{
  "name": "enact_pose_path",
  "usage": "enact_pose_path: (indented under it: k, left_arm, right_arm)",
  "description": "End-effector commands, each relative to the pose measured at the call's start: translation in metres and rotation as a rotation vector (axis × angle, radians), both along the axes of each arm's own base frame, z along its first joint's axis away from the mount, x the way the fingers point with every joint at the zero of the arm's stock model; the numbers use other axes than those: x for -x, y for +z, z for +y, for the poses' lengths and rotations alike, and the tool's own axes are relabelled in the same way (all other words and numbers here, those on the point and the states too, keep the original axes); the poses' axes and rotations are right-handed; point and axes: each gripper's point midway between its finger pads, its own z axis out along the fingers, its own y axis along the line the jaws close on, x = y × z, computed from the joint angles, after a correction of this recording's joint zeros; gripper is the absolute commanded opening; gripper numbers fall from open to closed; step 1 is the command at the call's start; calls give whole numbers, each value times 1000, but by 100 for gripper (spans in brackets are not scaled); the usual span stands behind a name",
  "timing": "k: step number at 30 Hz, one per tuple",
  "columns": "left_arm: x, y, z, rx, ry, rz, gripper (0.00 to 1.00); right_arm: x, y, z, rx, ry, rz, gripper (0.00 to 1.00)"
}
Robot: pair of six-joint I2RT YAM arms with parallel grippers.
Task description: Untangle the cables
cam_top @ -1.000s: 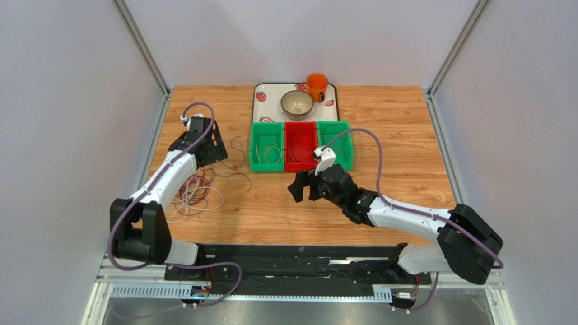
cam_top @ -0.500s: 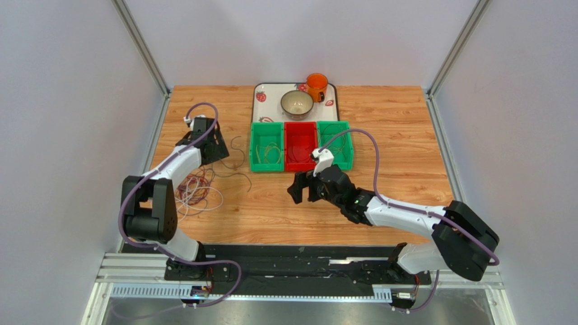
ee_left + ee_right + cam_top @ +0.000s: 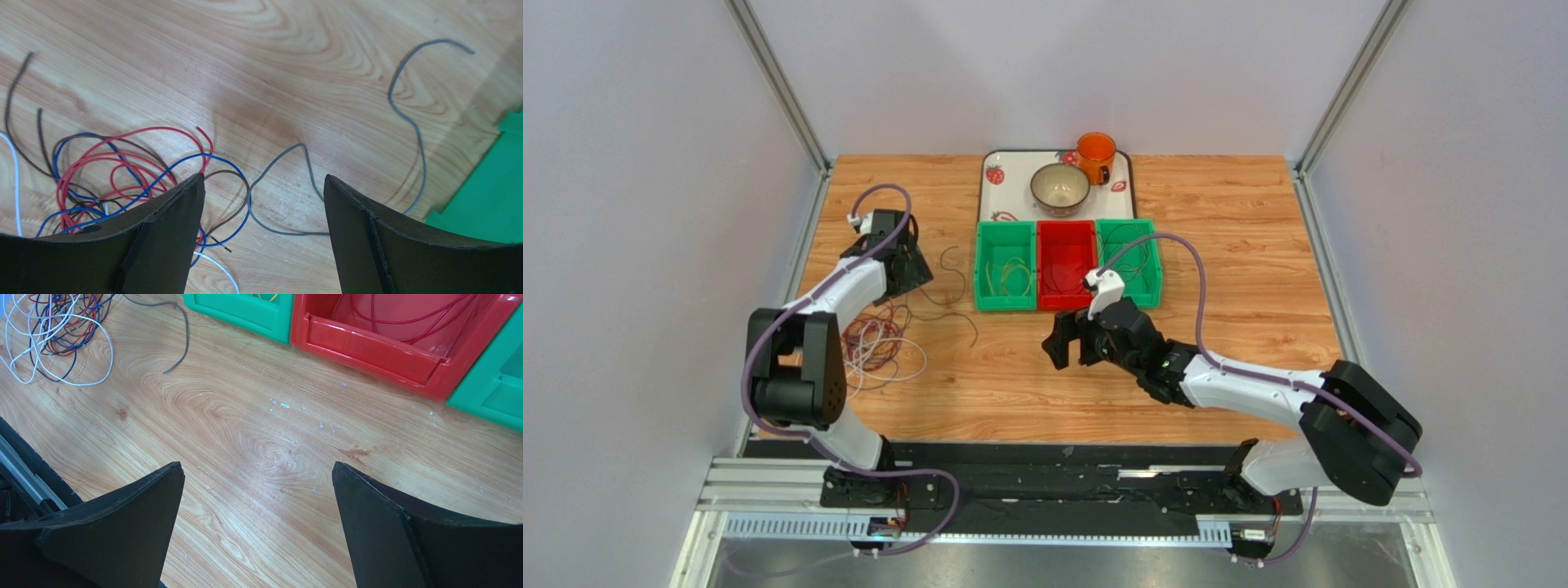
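A tangled bundle of cables (image 3: 876, 337) in red, blue, white and brown lies at the table's left; it shows in the left wrist view (image 3: 116, 168) and the right wrist view (image 3: 58, 324). A loose grey cable (image 3: 408, 116) curls beside it toward the bins, also in the top view (image 3: 949, 292). My left gripper (image 3: 264, 187) is open and empty just above the grey cable's near loop (image 3: 288, 184), at the bundle's far edge (image 3: 906, 272). My right gripper (image 3: 258, 471) is open and empty over bare wood in front of the bins (image 3: 1071, 341).
Three bins stand mid-table: a green one (image 3: 1005, 270) with yellow cables, a red one (image 3: 1066, 263) with red cables (image 3: 417, 318), and a second green one (image 3: 1136, 260). Behind them a tray (image 3: 1001, 165) holds a bowl (image 3: 1060, 188) and an orange cup (image 3: 1095, 154).
The left arm's elbow has swung in away from the left wall while its gripper stayed near the bundle's far edge. The right gripper has barely shifted.
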Motion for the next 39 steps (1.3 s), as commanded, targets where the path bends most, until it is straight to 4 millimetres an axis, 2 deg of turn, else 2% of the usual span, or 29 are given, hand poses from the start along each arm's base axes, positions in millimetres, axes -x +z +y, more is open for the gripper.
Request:
enact_pose_path:
  k: [1,9,17,21,29,32,37,39]
  left_arm:
    - [-9,-7,-3,39,17,38,79]
    - [-12,-21,-7,43,-12,85,76]
    - [-15,-25,-3,30,-10,101,63]
    - [-17,-25,-4,32,-13,101,50]
    - [-19,-24,-5,34,-18,92,14]
    - [-20,-19,-5,32,-24,73,0]
    - [-16,9,-7,30,-44,9,0]
    - [-16,28,-10,40,-52,-37,0]
  right_arm:
    - [-10,24,12,-52,6,-58,96]
    - [-11,23,13,-47,5,-54,96]
    - [-11,22,13,-43,4,-52,96]
    - [-11,23,13,-45,5,-52,96]
    - [-11,22,14,-40,6,-50,96]
    - [-12,23,13,-40,5,-53,96]
    - [-12,21,15,-37,6,-49,96]
    - [-12,22,15,-37,4,-49,96]
